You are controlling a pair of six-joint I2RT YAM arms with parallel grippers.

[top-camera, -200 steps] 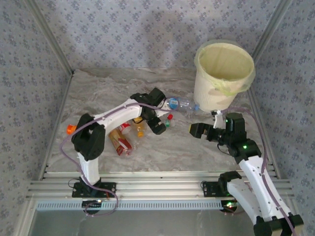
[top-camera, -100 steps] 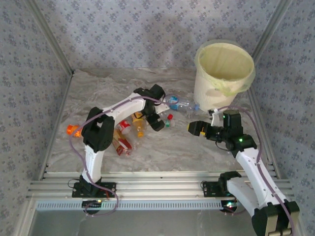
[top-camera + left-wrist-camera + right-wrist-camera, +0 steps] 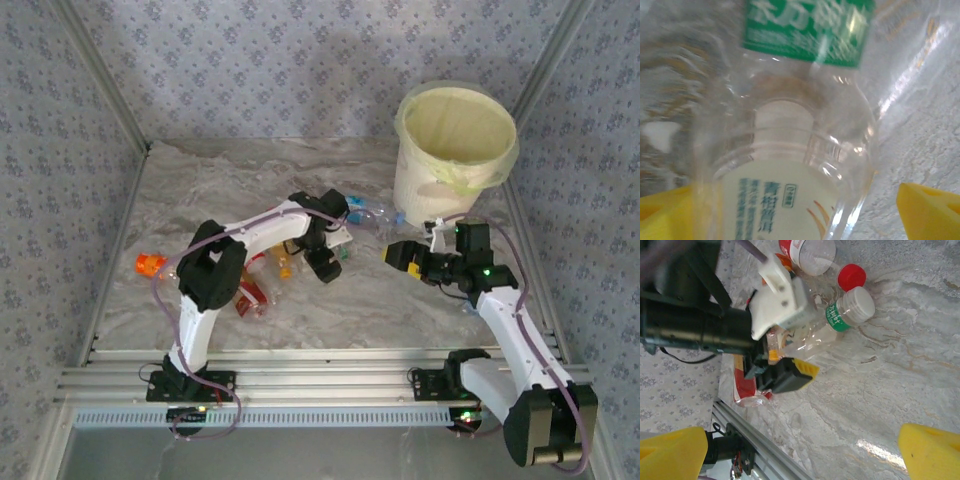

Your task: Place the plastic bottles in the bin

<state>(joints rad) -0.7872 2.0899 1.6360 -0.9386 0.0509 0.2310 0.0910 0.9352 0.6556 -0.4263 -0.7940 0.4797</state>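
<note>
A grasp is judged in hand: the green-labelled clear bottle (image 3: 790, 150), on the table (image 3: 390, 310) short of the bin (image 3: 430, 195), is straddled by the wide-spread left gripper (image 3: 800, 210). Closing is called for next; the right gripper (image 3: 402, 256) is held spread, empty.

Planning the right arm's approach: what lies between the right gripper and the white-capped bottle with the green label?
The left gripper is between the right gripper and the bottle, as the right wrist view shows.
</note>
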